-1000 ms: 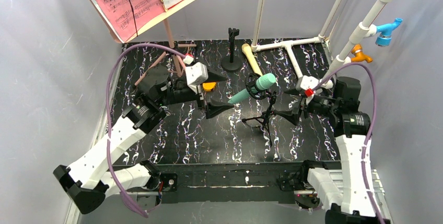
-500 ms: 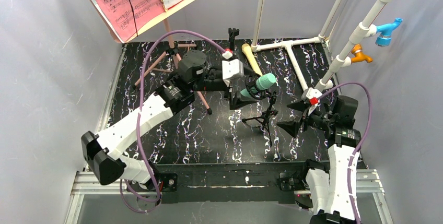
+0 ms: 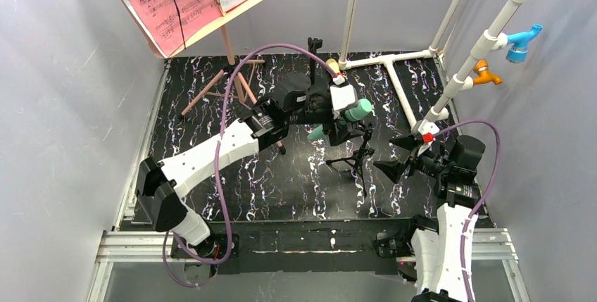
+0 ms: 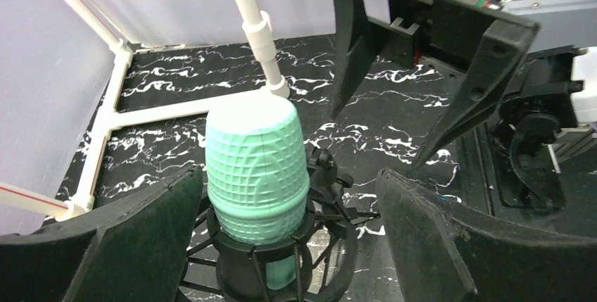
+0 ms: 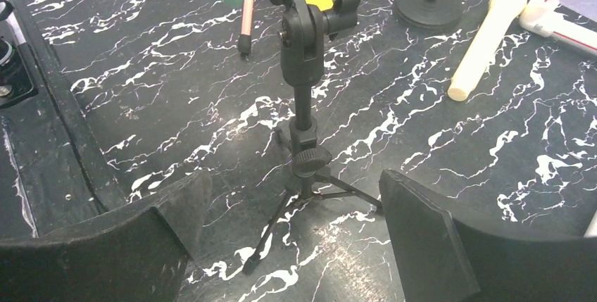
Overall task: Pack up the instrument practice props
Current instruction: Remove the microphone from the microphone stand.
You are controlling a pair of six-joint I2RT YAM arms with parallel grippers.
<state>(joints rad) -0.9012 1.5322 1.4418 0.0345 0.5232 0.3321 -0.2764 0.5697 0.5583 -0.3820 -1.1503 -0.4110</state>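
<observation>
Where the task's thing sits: the teal microphone rests in the black cradle on top of the small tripod stand, just right of centre in the top view.
Long axis: in the top view it runs from the ribbed head at the upper right down to the narrow tail at the lower left, so it lies tilted, not upright.
Left gripper: jaws wide apart, one on each side of the ribbed head; nothing is clamped.
Gaps at the head: in the left wrist view the left-hand finger stands just beside the head and the right-hand finger stands clearly off it; contact on the near side cannot be told.
Right gripper: jaws apart and empty, to the right of the stand in the top view, facing its column.
Right wrist view: the stand's column is centred ahead between the two fingers, not yet between them.
Nearer arm: the left, already astride the microphone; the right is near the stand only.
Deciding relation: the left jaws straddle the head across the long axis, so closing should pinch its sides.
Judgement of risk: a lift along the axis may drag the light stand; the right arm looks placed to steady it.
Other props: the beige microphone lies flat on the tabletop behind the stand; the music board stands at the upper left.
</observation>
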